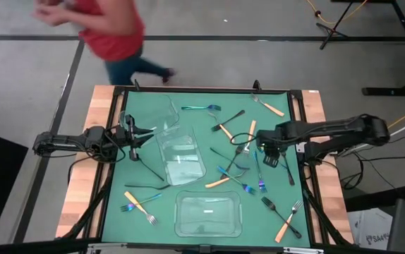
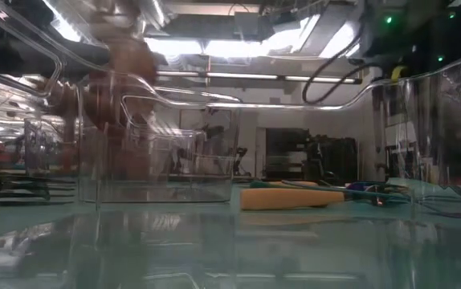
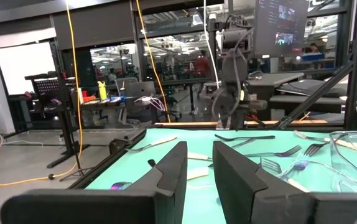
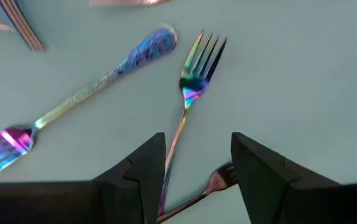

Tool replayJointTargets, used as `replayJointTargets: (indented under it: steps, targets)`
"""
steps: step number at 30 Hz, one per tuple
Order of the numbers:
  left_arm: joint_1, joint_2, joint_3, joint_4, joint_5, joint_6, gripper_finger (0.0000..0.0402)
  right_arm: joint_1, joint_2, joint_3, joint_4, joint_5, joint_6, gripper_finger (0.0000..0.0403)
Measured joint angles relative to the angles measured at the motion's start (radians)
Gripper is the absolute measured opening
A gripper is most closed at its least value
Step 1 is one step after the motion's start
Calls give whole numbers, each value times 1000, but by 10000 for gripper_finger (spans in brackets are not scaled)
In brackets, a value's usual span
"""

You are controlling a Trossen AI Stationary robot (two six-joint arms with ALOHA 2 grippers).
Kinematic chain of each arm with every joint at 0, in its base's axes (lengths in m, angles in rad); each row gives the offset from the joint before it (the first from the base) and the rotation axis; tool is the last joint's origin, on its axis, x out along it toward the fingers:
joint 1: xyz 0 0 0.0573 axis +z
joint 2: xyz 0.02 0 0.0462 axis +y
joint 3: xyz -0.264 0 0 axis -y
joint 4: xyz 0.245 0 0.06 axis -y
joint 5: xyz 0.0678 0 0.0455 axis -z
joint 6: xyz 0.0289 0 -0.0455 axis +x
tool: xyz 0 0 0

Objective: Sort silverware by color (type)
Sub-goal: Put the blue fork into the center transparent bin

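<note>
Sorting looks barely started: the silverware point(image 1: 248, 159) lies scattered over the green table point(image 1: 301, 134), most of it right of centre in the high view, with a few pieces at lower left and lower right. Three clear containers sit on the mat, one at upper centre point(image 1: 161, 111), one at centre point(image 1: 180, 155), one at lower centre point(image 1: 208, 215); the last looks empty, and none visibly holds a utensil, though clear plastic makes that hard to confirm. So nearly all pieces seem left to sort. The right arm reaches in from the right edge, its right pincer point(image 4: 196, 163) pointing down over the cluster right of centre. In the right wrist view the pincer stands partly open and empty, straddling the slim handle of an iridescent fork point(image 4: 194, 68) lying flat on the mat, tines away from the fingers. A second iridescent utensil point(image 4: 82, 93) lies diagonally just beside it, apart from it. The left arm waits at the left edge in the high view, its left pincer point(image 3: 198, 171) held level above the mat, fingers partly apart with nothing between them. A blurred person shows beyond the table at upper left of the high view.
</note>
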Motion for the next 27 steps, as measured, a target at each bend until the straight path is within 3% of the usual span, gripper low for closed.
replayJointTargets:
  steps: [11,17,27]
  targets:
    - [0,0,0,0,0,0,71,0,140,-11,11,-9,-50,170]
    - [0,0,0,0,0,0,71,0,148,-92,111,-67,-72,170]
    - [0,0,0,0,0,0,71,0,146,-163,187,-62,-82,170]
